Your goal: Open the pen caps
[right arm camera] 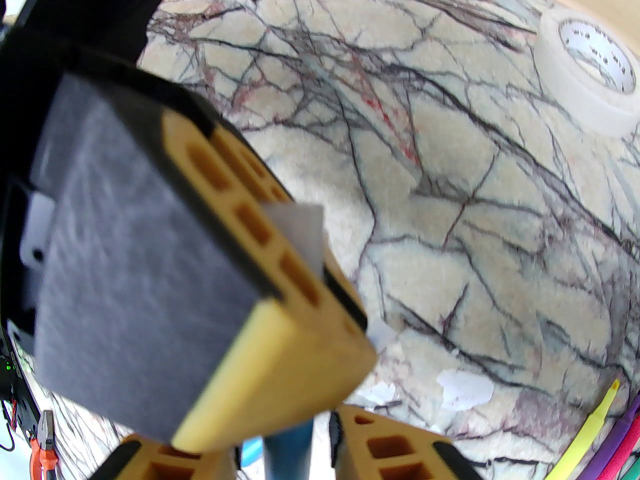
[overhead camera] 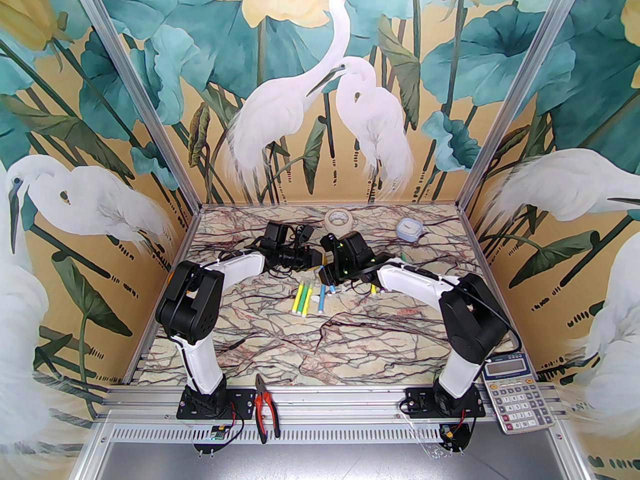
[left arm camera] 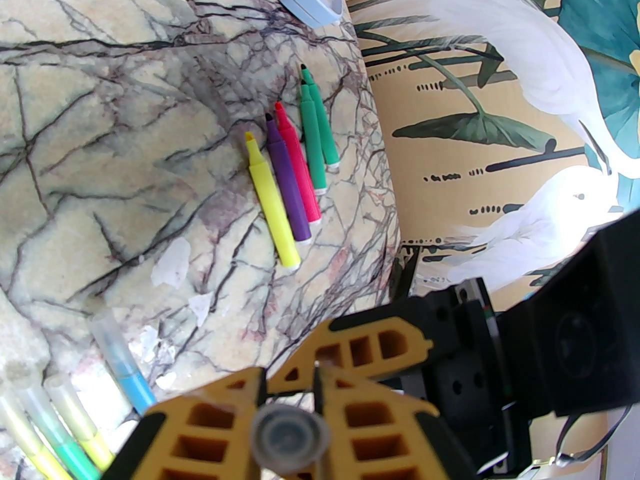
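In the left wrist view my left gripper is shut on a pale translucent pen cap, seen end-on between its yellow fingers. A finger of the right gripper sits just beyond it. In the right wrist view a blue pen body stands between the fingers of my right gripper, which is open by a narrow gap. Whether the cap is on that pen is hidden. Both grippers meet above mid-table. Several capped pens lie below them. Several uncapped pens lie in a row.
A tape roll and a pale blue container stand at the back of the marble table. Red-handled pliers and a calculator rest on the front rail. Small white scraps lie on the marble.
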`<action>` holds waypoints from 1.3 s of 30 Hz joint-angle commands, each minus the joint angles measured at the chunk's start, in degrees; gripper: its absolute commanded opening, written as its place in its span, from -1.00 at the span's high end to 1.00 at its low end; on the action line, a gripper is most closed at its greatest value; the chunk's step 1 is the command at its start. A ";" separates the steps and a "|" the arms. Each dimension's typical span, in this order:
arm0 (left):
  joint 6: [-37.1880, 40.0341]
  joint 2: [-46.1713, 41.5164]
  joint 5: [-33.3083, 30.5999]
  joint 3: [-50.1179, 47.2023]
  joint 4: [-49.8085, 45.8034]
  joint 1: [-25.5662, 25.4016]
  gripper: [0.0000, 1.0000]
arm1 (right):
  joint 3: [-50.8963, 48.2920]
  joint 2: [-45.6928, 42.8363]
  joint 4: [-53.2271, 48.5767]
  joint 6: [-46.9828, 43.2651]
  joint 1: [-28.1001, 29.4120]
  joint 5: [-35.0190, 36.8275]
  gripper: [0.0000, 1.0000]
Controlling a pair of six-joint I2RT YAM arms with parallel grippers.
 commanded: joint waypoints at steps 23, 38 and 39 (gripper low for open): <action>-9.97 -0.26 1.02 -2.59 11.64 4.48 0.81 | -2.99 -0.69 -1.16 -1.56 0.35 -0.25 1.00; -10.87 -0.76 -2.07 -3.44 10.46 7.28 0.93 | -6.47 -3.23 -2.26 -4.45 0.33 -1.91 1.00; -10.84 -0.88 -2.32 -3.44 10.33 7.32 0.93 | -6.66 -3.32 -2.34 -4.68 0.30 -2.03 1.00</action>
